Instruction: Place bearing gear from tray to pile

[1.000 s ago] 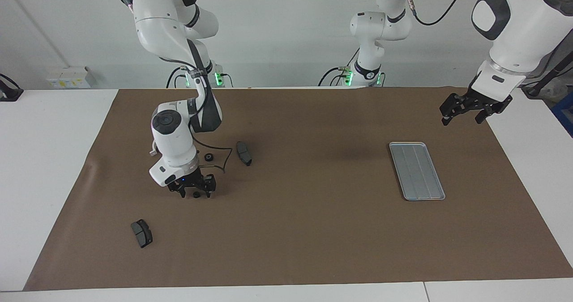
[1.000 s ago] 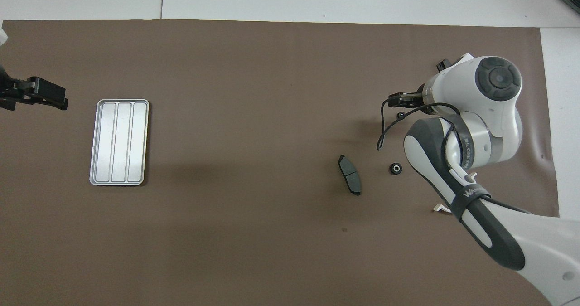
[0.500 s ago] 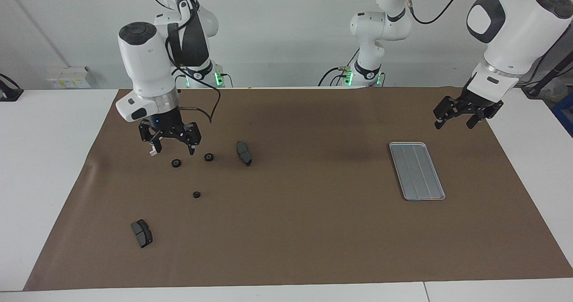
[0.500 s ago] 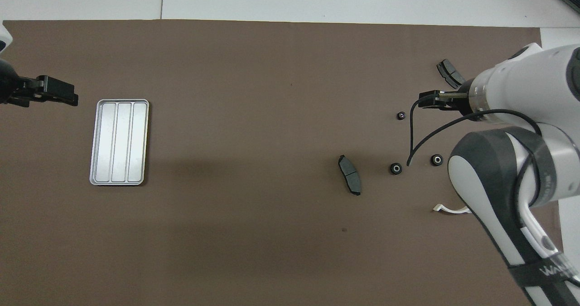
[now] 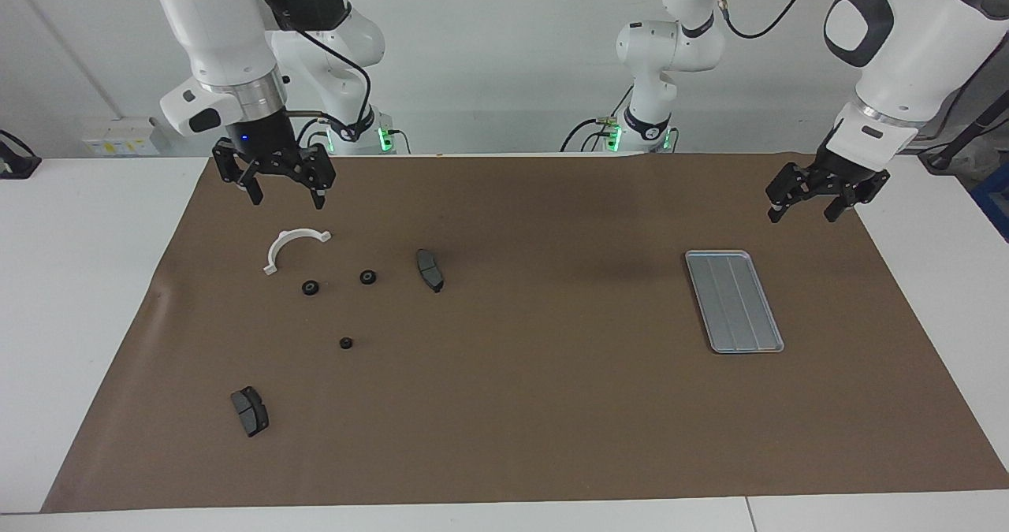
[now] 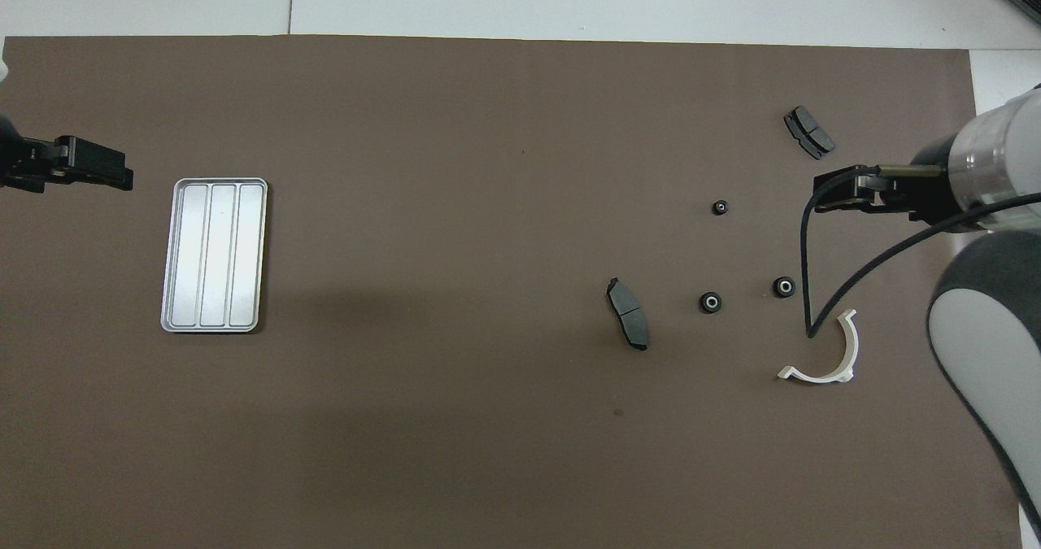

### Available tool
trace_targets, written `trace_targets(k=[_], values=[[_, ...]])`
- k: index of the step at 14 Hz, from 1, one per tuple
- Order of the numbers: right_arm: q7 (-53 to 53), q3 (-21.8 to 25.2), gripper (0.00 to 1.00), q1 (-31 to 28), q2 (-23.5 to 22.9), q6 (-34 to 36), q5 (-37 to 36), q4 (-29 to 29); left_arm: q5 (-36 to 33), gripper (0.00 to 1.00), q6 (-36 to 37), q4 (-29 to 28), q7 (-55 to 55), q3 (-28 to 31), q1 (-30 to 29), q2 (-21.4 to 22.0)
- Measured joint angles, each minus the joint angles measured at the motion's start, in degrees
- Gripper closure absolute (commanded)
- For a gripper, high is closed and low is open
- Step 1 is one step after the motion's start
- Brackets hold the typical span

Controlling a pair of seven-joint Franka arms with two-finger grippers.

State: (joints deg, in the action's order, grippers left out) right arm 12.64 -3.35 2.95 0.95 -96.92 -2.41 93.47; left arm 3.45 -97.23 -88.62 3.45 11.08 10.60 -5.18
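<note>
The silver ridged tray [image 5: 733, 301] lies flat toward the left arm's end and holds nothing; it also shows in the overhead view [image 6: 214, 254]. The pile lies toward the right arm's end: a white half-ring bracket [image 5: 293, 246], three small black bearing gears [image 5: 345, 343] [image 5: 310, 288] [image 5: 368, 277] and two dark brake pads [image 5: 430, 269] [image 5: 250, 411]. My right gripper [image 5: 274, 189] is open and empty, raised over the mat beside the bracket. My left gripper [image 5: 812, 205] is open and empty, raised over the mat beside the tray, and waits.
A brown mat [image 5: 520, 406] covers the white table. A black cable [image 6: 809, 289] hangs from the right wrist over the bracket [image 6: 825, 362] and gears [image 6: 784, 287].
My right gripper has risen from the small bearing gear lying farthest from the robots and drawn away from the tray, uncovering the bracket and another gear. The left gripper has barely moved.
</note>
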Motion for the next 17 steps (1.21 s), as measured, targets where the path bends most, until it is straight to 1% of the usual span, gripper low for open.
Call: trace_targets(k=[3, 5, 9, 17], values=[[-1.2, 0.1, 0.00, -1.0, 0.6, 5.1, 0.1, -0.8, 0.0, 0.00, 0.0, 0.0, 0.0, 0.0, 0.0, 0.2], [-1.2, 0.0, 0.00, -1.0, 0.9, 6.5, 0.1, -0.7, 0.0, 0.00, 0.0, 0.0, 0.0, 0.0, 0.0, 0.3], [-1.2, 0.1, 0.00, -1.1, 0.9, 6.9, 1.4, 0.0, 0.0, 0.00, -0.1, 0.0, 0.0, 0.0, 0.0, 0.7], [-2.0, 0.1, 0.00, -1.3, 1.0, 6.9, 1.6, 0.0, 0.0, 0.00, -0.1, -0.1, 0.0, 0.0, 0.0, 0.7]])
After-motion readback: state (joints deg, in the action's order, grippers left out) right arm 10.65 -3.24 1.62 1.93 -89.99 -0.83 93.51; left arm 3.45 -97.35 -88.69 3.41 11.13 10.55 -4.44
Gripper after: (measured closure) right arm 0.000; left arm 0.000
